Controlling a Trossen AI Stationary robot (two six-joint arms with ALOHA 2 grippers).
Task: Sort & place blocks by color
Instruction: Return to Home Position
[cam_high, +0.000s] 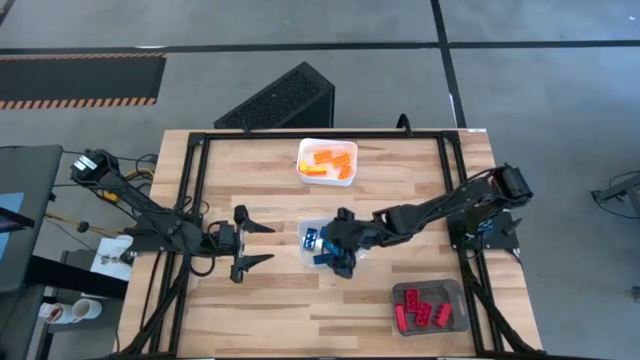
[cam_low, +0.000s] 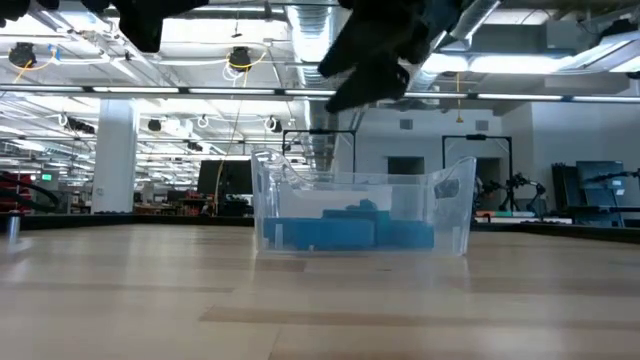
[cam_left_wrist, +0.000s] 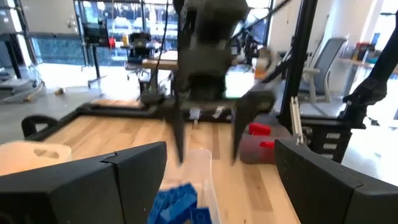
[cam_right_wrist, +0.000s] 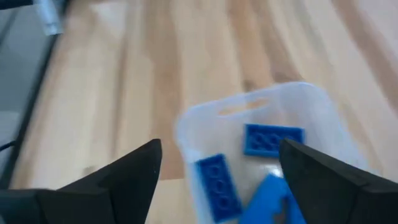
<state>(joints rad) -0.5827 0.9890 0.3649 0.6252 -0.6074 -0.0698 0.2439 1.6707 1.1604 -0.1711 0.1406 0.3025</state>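
Blue blocks (cam_right_wrist: 272, 139) lie in a clear tray (cam_high: 309, 234) at mid-table; the low view shows these blue blocks (cam_low: 350, 230) through the tray's wall. Orange blocks (cam_high: 328, 160) fill a white tray (cam_high: 327, 178) toward the far edge. Red blocks (cam_high: 422, 311) sit in a grey tray (cam_high: 428, 287) near the right front. My right gripper (cam_high: 335, 258) hovers open just above the clear tray, empty, its fingers (cam_right_wrist: 134, 171) spread over the tray's rim. My left gripper (cam_high: 265, 244) is open to the left of the clear tray, pointing at it.
A black frame (cam_high: 190, 200) runs around the table's edges. Bare wood lies between the trays and along the near edge. A dark perforated box (cam_high: 280, 100) stands on the floor beyond the far edge. In the left wrist view the right gripper (cam_left_wrist: 208, 134) hangs over the clear tray.
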